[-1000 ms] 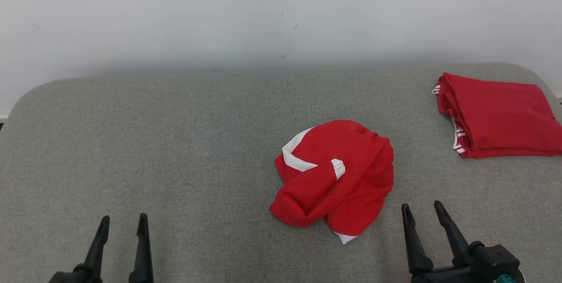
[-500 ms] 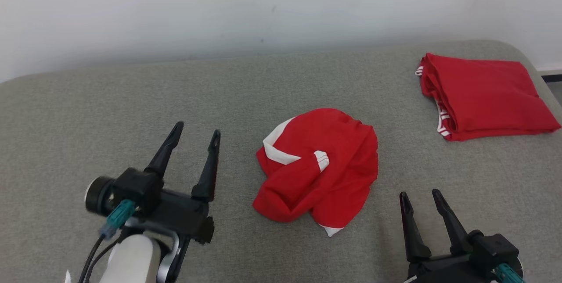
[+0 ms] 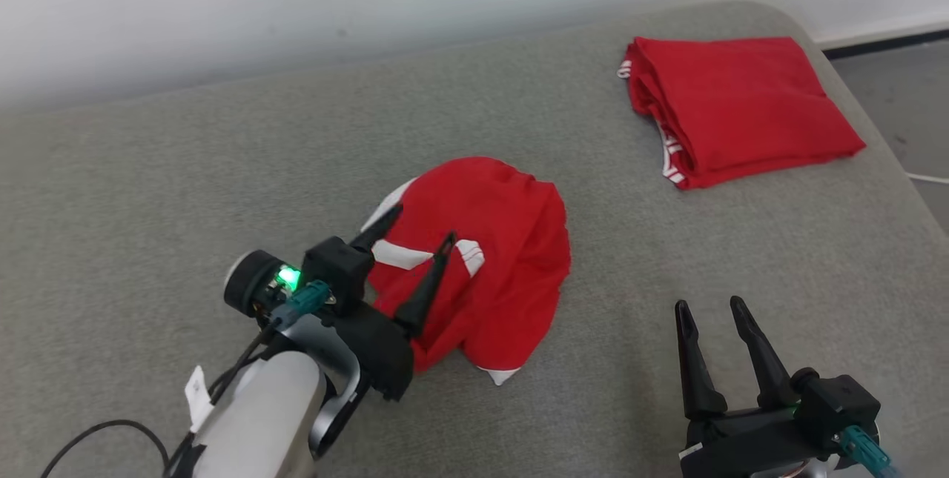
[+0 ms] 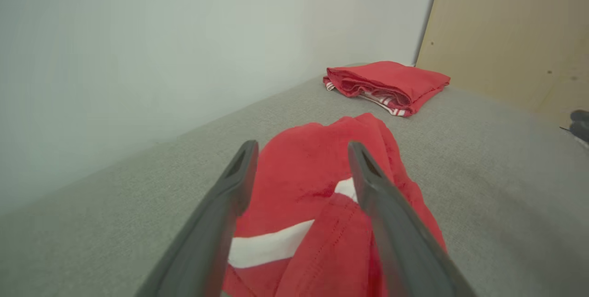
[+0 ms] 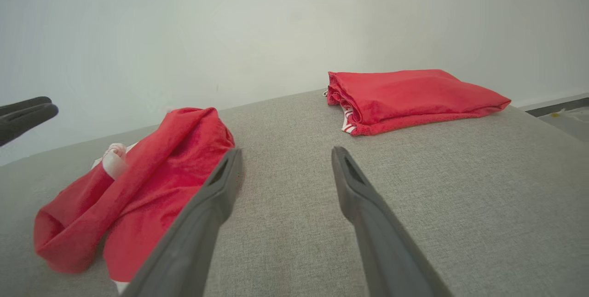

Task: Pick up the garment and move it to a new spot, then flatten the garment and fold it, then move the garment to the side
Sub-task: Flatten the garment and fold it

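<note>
Crumpled red garment [image 3: 504,241] w/ white trim lies approx mid-bench [image 3: 148,189]. Our left hand [image 3: 423,222] hovers at its left side, fingers spread wide, nothing grasped; we can't tell if the tips touch cloth. Our right hand [image 3: 708,303] is released too, by the near edge, apart from the garment. A 2nd garment [image 3: 734,107], red & folded, sits at the far right corner.

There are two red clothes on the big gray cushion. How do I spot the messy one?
Find the big gray cushion against the white wall. Near its middle, at the open fingers of the left gripper, lies the crumpled red garment. Unlike the folded red garment near the far right corner, it is a lumpy heap with a broad white band on top.
</note>
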{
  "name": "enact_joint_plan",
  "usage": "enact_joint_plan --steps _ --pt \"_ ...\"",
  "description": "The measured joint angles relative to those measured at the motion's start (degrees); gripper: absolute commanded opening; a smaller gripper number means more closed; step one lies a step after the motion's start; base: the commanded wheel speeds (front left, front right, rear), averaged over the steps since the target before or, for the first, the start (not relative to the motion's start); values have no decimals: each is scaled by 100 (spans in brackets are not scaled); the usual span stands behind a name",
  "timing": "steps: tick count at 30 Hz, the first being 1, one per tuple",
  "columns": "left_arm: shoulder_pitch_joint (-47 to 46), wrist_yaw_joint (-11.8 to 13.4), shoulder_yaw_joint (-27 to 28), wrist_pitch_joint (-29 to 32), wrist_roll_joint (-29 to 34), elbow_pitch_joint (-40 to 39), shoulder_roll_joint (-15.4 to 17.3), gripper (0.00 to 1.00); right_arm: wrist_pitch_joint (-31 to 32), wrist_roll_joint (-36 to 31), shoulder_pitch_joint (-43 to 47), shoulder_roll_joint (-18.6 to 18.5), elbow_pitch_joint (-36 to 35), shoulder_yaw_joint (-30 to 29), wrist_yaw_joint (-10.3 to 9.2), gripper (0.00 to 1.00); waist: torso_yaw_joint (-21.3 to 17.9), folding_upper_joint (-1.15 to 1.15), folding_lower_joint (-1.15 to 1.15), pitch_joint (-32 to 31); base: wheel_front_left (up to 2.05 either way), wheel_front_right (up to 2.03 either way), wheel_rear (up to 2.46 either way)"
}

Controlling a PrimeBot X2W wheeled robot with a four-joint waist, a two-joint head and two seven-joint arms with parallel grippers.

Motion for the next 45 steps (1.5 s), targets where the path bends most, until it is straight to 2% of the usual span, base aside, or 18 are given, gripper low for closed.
enact_joint_plan --steps 9,10,11,12,20,27,38,42,45 --pt "-59 0 -598 42 -316 747 40 100 0 18 -77 12 -9 14 0 100 -360 0 0 242 0 0 0" --pt "-82 0 -598 30 -359 833 41 80 0 18 -82 13 -10 10 0 100 -387 0 0 263 0 0 0" --pt "-113 0 -598 -4 -372 915 51 28 0 18 -85 14 -12 8 0 100 -410 0 0 281 0 0 0" --pt "-150 0 -597 -46 -396 981 53 0 0 18 -86 15 -13 -1 0 100 -430 0 0 297 0 0 0" --pt "-559 45 -377 -357 -499 1244 182 0 0 15 -76 18 -26 -81 0 100 -365 0 0 248 0 0 0" --pt "-1550 144 158 -486 -539 1179 657 0 0 19 -75 21 -10 -62 0 100 -198 0 0 129 0 0 0" --pt "-3150 110 538 -539 -389 1122 1279 0 0 68 -93 21 -31 -88 0 100 -174 0 -1 154 0 0 0" --pt "-3385 110 728 -548 -447 1039 1340 0 0 91 -91 21 -38 -130 0 100 -137 0 0 165 0 0 0" --pt "-3325 94 697 -555 -482 877 1270 0 0 118 -86 22 -30 -121 0 100 -84 0 0 167 0 0 0"
